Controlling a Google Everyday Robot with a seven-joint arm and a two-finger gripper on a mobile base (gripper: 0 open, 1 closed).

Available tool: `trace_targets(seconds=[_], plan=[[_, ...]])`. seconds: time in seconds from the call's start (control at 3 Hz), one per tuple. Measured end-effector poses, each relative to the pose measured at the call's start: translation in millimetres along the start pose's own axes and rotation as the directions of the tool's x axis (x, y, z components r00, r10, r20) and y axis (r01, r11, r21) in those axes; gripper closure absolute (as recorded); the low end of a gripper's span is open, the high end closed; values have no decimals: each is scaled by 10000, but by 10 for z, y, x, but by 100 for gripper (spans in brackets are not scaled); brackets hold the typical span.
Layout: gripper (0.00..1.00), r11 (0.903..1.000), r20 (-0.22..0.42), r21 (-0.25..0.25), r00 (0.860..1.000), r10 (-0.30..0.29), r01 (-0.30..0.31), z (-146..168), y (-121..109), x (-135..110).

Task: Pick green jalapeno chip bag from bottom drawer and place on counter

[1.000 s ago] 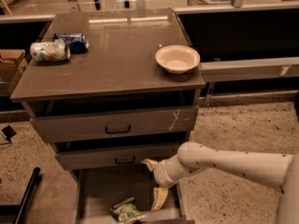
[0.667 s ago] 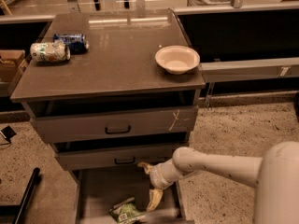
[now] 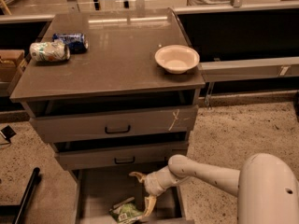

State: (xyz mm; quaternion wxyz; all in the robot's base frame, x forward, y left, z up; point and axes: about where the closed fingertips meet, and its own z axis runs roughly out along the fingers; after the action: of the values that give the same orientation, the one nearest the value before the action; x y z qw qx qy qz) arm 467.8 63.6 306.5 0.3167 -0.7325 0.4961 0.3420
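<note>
The green jalapeno chip bag point(image 3: 125, 213) lies crumpled on the floor of the bottom drawer point(image 3: 100, 190), which is pulled out, near its front edge. My gripper point(image 3: 143, 190) reaches into the drawer from the right, just above and to the right of the bag. It is open and empty. Its fingers are spread wide: one finger point(image 3: 138, 175) points up-left and the other reaches down beside the bag's right edge. The counter point(image 3: 117, 64) is the glossy cabinet top above.
On the counter stand a white bowl point(image 3: 177, 58) at the right, and a crushed white-green can point(image 3: 49, 51) and a blue can point(image 3: 70, 41) at the back left. Two upper drawers with black handles point(image 3: 117, 129) overhang the bottom one. A cardboard box point(image 3: 9, 64) is at the left.
My gripper has moved a little left and down inside the bottom drawer, closer to the chip bag. The bag, bowl and cans have not moved.
</note>
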Motion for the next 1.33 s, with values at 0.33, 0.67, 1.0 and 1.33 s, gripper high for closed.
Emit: trace_targets(seconds=[0.33, 0.67, 1.0, 1.33], plan=[[0, 9996, 260, -128, 9993, -261, 265, 53, 31, 23], [0, 9985, 57, -544, 10000, -36, 39, 197, 84, 123], [11, 9954, -266, -960, 9996, 26, -51, 384, 215, 302], [23, 9909, -473, -1349, 9988, -93, 28, 589, 341, 510]])
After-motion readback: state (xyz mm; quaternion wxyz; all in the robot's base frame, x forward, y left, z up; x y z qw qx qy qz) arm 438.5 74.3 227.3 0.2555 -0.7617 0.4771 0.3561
